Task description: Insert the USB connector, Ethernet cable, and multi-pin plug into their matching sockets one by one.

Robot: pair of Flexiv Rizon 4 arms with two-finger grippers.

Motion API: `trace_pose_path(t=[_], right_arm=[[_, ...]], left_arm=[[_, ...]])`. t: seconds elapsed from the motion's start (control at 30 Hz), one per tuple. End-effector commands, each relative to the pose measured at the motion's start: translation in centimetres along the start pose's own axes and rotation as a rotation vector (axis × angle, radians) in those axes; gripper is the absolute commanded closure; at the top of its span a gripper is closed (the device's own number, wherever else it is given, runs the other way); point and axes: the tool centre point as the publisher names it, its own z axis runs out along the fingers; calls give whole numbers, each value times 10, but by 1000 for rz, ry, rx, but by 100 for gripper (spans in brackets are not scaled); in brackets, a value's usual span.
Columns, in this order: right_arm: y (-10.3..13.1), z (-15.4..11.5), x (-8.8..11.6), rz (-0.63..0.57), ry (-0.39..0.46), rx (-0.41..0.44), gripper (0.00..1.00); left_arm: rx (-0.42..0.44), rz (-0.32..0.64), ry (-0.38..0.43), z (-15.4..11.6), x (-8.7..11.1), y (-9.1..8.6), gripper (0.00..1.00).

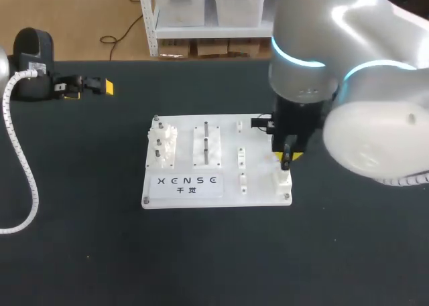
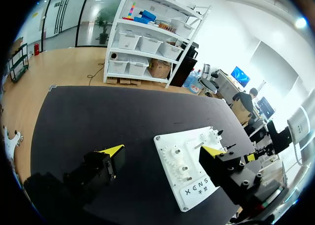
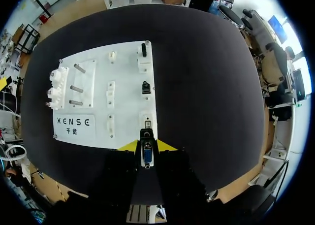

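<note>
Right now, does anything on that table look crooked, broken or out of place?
Nothing stands out. The white board lies flat on the black table, with nothing spilled or broken. The right arm's jaws hold a plug over the board's corner socket; the left arm's jaws sit open, off to the side.

Black tabletop [image 1: 201, 259] lies open along the left and near sides of the white rectangular plastic socket board [image 1: 258, 179], whose left half bristles with upright metal pegs [image 1: 206, 135] and white gears [image 1: 164, 145], while the silver right arm [image 1: 315, 45], its right gripper [image 3: 146, 145] clamped on a black multi-pin plug [image 3: 146, 156], overhangs its right edge.
</note>
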Motion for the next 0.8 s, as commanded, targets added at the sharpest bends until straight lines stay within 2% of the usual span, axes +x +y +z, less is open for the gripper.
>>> trace_pose_path(t=[0.03, 0.8], right_arm=[[-4, 5, 1, -1, -23, 3, 100], [-5, 16, -7, 4, -25, 20, 100]], left_arm=[[0, 0, 0, 0, 0, 0, 0], [0, 0, 0, 0, 0, 0, 0]])
